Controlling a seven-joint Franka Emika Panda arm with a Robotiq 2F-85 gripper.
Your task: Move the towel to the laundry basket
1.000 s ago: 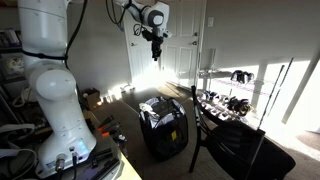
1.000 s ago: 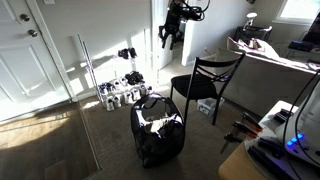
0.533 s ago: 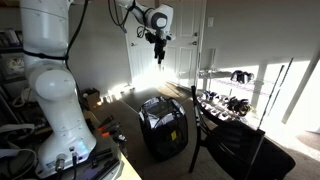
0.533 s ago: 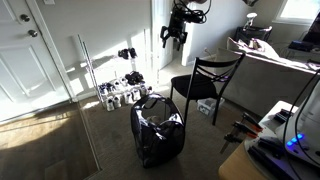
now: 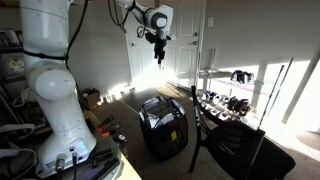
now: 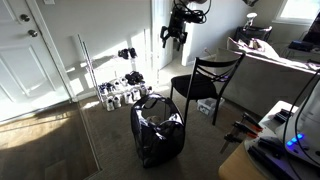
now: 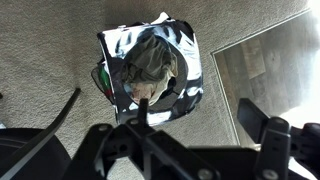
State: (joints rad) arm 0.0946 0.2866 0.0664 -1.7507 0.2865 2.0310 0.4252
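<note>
The laundry basket (image 5: 164, 126) is a black-and-white soft bin on the carpet; it also shows in the other exterior view (image 6: 158, 134) and in the wrist view (image 7: 195, 60). A grey-green towel (image 7: 152, 62) lies crumpled inside it. My gripper (image 5: 159, 52) hangs high above the basket, also seen in an exterior view (image 6: 173, 38), well apart from it. In the wrist view its fingers (image 7: 200, 135) are spread apart with nothing between them.
A black chair (image 6: 207, 85) stands next to the basket, also in an exterior view (image 5: 232, 140). A rack with shoes (image 5: 232, 92) stands beyond. A white door (image 6: 35, 55) and a desk (image 6: 275, 55) border the carpeted floor.
The gripper sank slightly a second ago; since half a second ago nothing has visibly moved.
</note>
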